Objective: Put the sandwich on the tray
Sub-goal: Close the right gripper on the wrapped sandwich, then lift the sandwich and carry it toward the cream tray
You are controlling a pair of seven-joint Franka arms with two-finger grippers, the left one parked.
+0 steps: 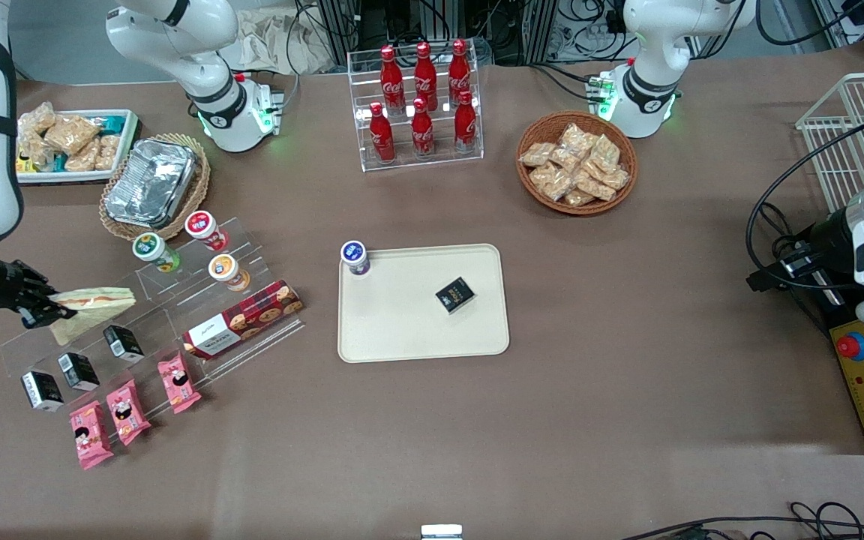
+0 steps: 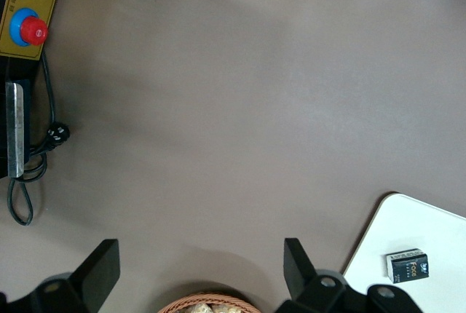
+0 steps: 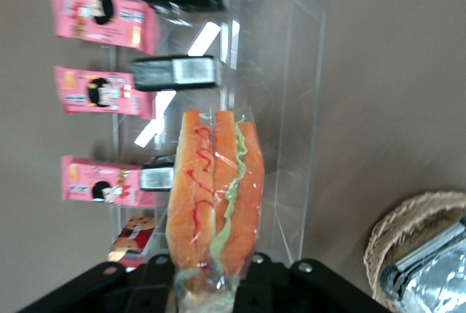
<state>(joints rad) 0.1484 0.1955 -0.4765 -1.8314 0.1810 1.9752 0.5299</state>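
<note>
**Sandwich held above the display rack**

The right arm's hand (image 1: 48, 309) grips the wrapped sandwich (image 1: 94, 303) by one end, its fingers closed on the plastic, at the working arm's end of the desk (image 1: 627, 420). The wedge hangs down from the hand above the clear acrylic rack (image 1: 154, 315). In the wrist view the sandwich (image 3: 216, 193) shows its orange filling and a green strip, with the pink packets (image 3: 102, 89) and black boxes (image 3: 175, 73) of the rack below it. The tray (image 1: 409, 322) lies flat at mid-desk, well apart from the sandwich, toward the parked arm's end from it. On the tray stand a small cup (image 1: 355, 257) at one corner and a black box (image 1: 455, 294). A red cookie box (image 1: 243, 319) lies on the rack between sandwich and tray.
</note>
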